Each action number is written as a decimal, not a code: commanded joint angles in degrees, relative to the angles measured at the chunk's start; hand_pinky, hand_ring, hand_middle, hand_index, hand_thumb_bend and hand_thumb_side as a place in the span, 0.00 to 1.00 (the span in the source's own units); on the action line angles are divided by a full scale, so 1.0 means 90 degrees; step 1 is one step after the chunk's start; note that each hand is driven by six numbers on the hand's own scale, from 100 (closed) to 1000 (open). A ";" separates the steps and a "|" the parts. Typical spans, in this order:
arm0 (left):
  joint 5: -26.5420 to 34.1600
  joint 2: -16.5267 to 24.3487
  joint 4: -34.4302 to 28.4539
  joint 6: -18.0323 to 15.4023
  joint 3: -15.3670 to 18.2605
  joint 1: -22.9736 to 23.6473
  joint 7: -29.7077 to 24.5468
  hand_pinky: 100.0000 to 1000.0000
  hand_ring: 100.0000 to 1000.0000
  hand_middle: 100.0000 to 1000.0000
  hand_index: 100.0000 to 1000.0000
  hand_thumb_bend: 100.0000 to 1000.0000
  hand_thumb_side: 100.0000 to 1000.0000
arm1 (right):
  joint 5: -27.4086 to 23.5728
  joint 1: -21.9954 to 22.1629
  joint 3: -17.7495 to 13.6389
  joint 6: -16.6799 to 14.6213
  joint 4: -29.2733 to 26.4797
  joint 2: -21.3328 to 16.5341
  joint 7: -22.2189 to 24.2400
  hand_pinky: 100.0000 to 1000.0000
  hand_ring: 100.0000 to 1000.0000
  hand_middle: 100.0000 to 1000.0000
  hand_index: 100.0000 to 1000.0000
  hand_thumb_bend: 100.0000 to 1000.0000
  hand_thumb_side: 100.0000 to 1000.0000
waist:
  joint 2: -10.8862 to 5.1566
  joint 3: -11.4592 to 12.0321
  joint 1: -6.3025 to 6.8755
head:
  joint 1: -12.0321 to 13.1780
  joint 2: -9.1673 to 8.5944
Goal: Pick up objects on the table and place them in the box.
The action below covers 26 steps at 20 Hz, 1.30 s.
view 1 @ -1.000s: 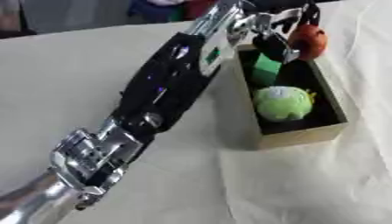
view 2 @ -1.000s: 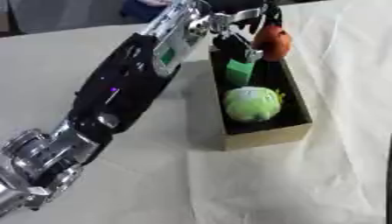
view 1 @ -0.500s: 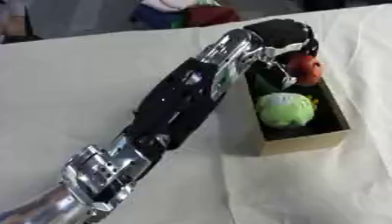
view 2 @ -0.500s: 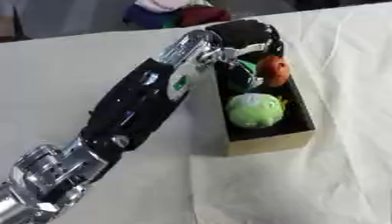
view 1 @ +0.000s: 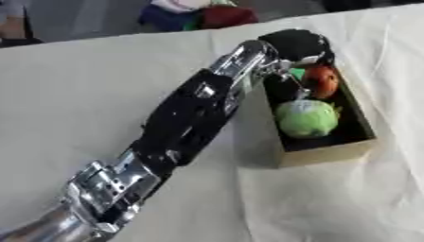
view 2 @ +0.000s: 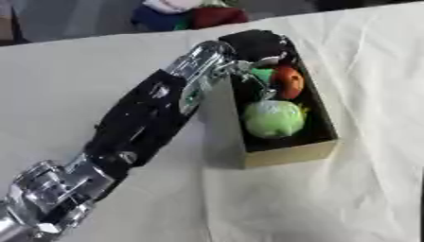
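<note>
Box holds a green plush toy, a green block and an orange toy. Left hand sits over the box's far end, just above the orange toy. Cannot tell its finger state.

Table covered with a cream cloth. The cloth lies smooth on the left side and shows creases and folds toward the lower right and along the right edge. Beyond the far edge of the table, top centre, a heap of coloured fabric: white, dark blue and red pieces bunched together, a bit of green among them. Dark floor behind the heap.
</note>
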 commanded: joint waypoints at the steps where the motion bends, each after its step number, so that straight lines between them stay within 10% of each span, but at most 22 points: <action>1: -0.0200 0.0047 -0.0182 -0.0100 0.0017 -0.0130 0.0010 0.64 0.74 0.77 0.90 0.32 0.47 | -0.0021 -0.0087 -0.0035 0.0011 -0.0077 -0.0078 -0.0003 0.82 0.75 0.64 0.76 0.00 1.00 | -0.0126 0.0008 -0.0063 | -0.0026 -0.0063; 14: 0.0141 0.0305 -0.0645 0.0174 0.0228 -0.0070 0.0244 0.62 0.71 0.74 0.88 0.09 0.46 | 0.0024 -0.0072 -0.0026 -0.0008 -0.0100 -0.0058 -0.0030 0.82 0.75 0.65 0.76 0.00 1.00 | -0.0206 0.0112 -0.0096 | -0.0178 0.0077; 26: 0.4541 0.2130 -0.3860 0.1981 0.1207 0.0935 0.1734 0.62 0.65 0.71 0.85 0.00 0.67 | 0.0150 -0.0035 -0.0006 -0.0076 -0.0098 -0.0089 -0.0140 0.81 0.75 0.65 0.76 0.00 1.00 | -0.0388 0.0570 -0.0249 | -0.0661 0.0353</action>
